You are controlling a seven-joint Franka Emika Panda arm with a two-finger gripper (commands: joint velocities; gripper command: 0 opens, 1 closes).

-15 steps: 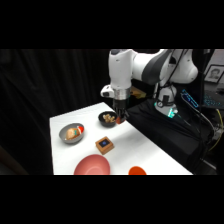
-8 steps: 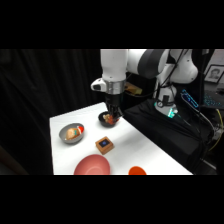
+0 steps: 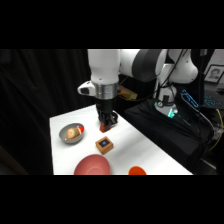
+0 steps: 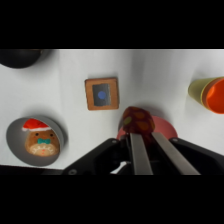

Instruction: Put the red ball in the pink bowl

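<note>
- Side view: my gripper (image 3: 106, 125) hangs above the table's far part, jaws closed on the red ball (image 3: 113, 120), which is off the table.
- The pink bowl (image 3: 93, 165) sits at the near edge, w/ the wooden block (image 3: 104, 145) between it and me.
- Step, I judge: carry phase. Next I must travel nearward over the block, centre above the bowl, lower, then open.
- The grey bowl (image 3: 71, 134), metal, stands left w/ a toy inside.
- Wrist view: the ball (image 4: 136, 119) is longish, dark red and glossy, pinched at my fingers (image 4: 137, 152).
- A smooth pink rim shows behind it, prob. the bowl (image 4: 167, 129).
- The block (image 4: 102, 93) is square, wood-framed w/ a blue dot on its dark top.
</note>
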